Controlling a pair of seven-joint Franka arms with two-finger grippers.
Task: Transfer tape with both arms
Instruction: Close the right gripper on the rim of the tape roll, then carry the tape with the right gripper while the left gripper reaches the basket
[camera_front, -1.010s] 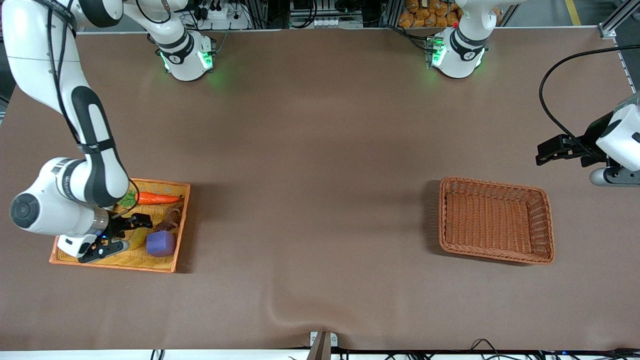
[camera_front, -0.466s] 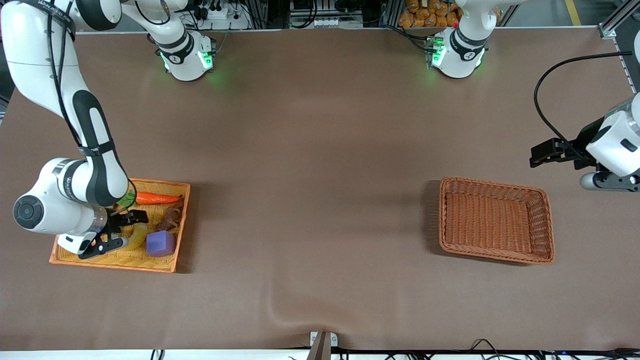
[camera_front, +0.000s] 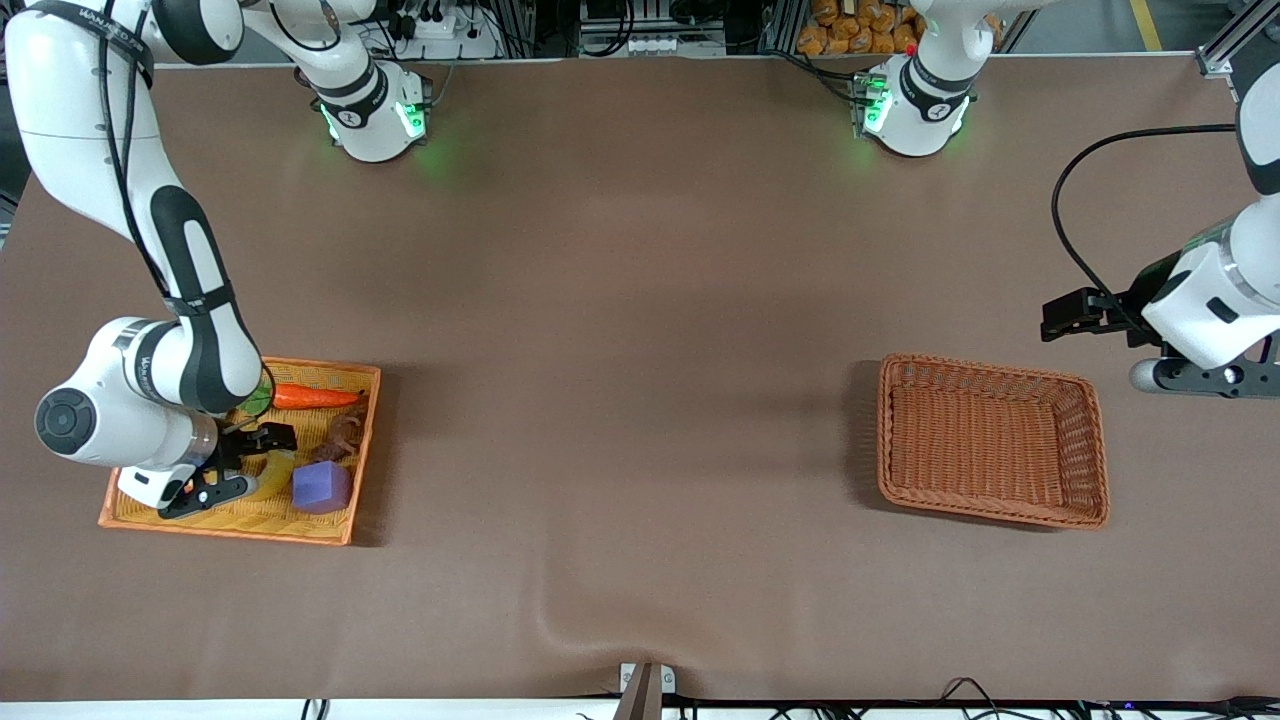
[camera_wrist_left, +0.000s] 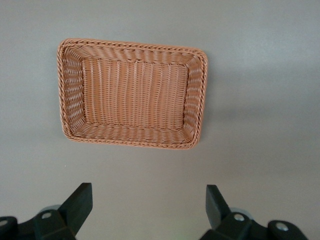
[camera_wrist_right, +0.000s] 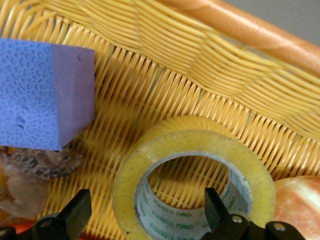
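Observation:
The tape (camera_wrist_right: 192, 134), a yellowish roll with a grey core, lies flat in the orange tray (camera_front: 230, 530) next to the purple cube. In the front view the tape (camera_front: 274, 478) shows only as a yellow arc under the right hand. My right gripper (camera_front: 235, 478) is low over it and open. In the right wrist view the right gripper (camera_wrist_right: 147, 212) has one finger outside the roll and the other over its hole, and grips nothing. My left gripper (camera_front: 1205, 380) is open and empty, up in the air beside the wicker basket at the left arm's end; its fingertips (camera_wrist_left: 80, 202) frame bare table.
The tray also holds a purple cube (camera_front: 322, 487) (camera_wrist_right: 40, 90), a carrot (camera_front: 315, 397), a brown lump (camera_front: 343, 437) and a bread piece (camera_wrist_right: 300, 205) touching the tape. The empty wicker basket (camera_front: 985, 368) (camera_wrist_left: 132, 45) sits toward the left arm's end.
The left arm has swung in toward the basket and lower in the front view. The right gripper has shifted slightly over the tape and stays open.

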